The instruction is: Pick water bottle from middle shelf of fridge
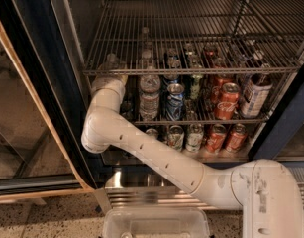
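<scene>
Okay, water bottle (150, 97): you've got one I can count for sure, clear and ribbed. It stands at the front of the middle shelf (206, 120), left of centre in the frame.
Gripper (110, 66): one, upper left, up against the front bar of the top rack (191, 71). It sits left of the water bottle and apart from it.
Red cans (227, 101): four you can count. Two are on the middle shelf toward the right, two lower down at lower right.
Blue can (175, 102): one, just right of the water bottle.
Labelled bottle (253, 95): one, far right.
Hidden: the back rows only show through the top rack's rods, too murky to count. The arm (141, 148) covers the lower left of the inside.
Fridge (47, 83): frame cut off at the top and right edges.
</scene>
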You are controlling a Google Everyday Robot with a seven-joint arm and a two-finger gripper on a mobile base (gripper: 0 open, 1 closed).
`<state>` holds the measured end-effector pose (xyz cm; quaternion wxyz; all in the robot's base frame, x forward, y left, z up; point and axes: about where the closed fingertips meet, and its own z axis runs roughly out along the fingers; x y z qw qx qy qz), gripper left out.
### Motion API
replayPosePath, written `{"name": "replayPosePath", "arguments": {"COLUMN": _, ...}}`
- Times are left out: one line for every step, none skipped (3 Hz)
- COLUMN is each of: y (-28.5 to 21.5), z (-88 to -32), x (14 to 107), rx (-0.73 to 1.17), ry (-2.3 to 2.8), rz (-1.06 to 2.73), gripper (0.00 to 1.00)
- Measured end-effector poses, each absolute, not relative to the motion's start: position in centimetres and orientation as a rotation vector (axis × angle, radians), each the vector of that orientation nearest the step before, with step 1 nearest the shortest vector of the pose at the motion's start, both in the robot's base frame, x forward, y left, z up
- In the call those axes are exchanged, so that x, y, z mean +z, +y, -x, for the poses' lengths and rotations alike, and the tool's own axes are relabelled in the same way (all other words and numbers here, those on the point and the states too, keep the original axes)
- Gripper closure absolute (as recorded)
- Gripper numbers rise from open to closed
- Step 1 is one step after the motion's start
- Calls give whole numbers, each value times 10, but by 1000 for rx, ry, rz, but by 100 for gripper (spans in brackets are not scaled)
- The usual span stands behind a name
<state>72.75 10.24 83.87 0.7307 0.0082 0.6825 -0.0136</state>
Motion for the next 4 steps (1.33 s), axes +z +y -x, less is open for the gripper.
{"name": "replayPosePath", "arguments": {"y": 102, "z": -722, "x": 834, "rx": -19, "ry": 1506, "rz": -27, "gripper": 100}}
{"name": "replayPosePath", "arguments": {"y": 102, "z": -720, "x": 834, "rx": -16, "ry": 1514, "rz": -42, "gripper": 100}}
{"name": "replayPosePath", "arguments": {"y": 100, "z": -709, "x": 831, "rx": -15, "ry": 1527, "rz": -65, "gripper": 100}}
{"name": "replayPosePath", "arguments": {"y": 102, "z": -671, "x": 817, "rx": 12, "ry": 1562, "rz": -102, "gripper": 100}}
